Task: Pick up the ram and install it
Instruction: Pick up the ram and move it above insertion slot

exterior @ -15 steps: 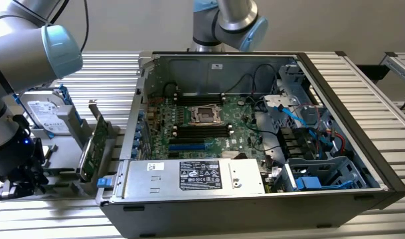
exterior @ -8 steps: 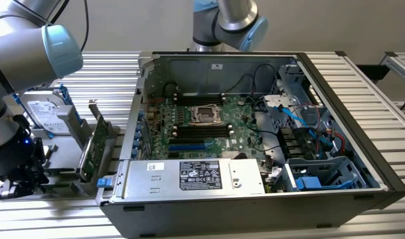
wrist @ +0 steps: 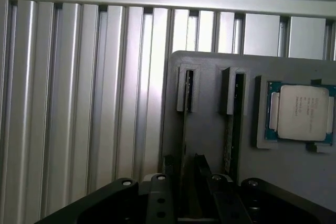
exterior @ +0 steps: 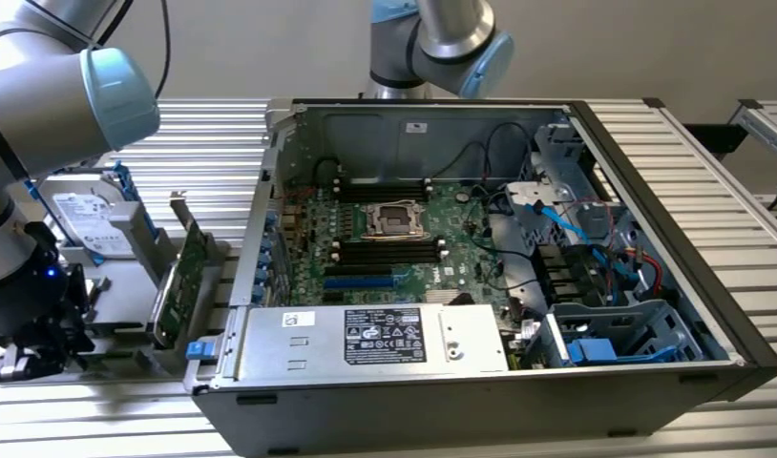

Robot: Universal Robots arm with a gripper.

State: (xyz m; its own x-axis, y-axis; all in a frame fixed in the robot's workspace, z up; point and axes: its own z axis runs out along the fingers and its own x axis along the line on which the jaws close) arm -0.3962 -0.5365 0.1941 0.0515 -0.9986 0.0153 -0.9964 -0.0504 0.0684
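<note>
In the wrist view a grey holder block [wrist: 210, 129] carries two thin sticks standing on edge in slots. The ram [wrist: 184, 140] in one slot shows as a dark, narrow edge. A second stick [wrist: 231, 135] stands in the neighbouring slot. My gripper [wrist: 185, 169] is open just above the block, with one dark finger on each side of the first ram's edge and not touching it. In the exterior view my gripper [exterior: 32, 353] hangs low at the far left, over the holder beside the open computer case [exterior: 491, 239]. The motherboard's black memory slots [exterior: 382, 250] lie next to the processor socket [exterior: 395, 218].
A processor [wrist: 299, 113] lies in a recess of the holder. A tall green expansion card [exterior: 178, 277] and a silver hard drive [exterior: 90, 224] stand between my arm and the case. A power supply [exterior: 376, 336], cables and drive cages [exterior: 618, 334] crowd the case. A second arm's base [exterior: 427, 48] stands behind.
</note>
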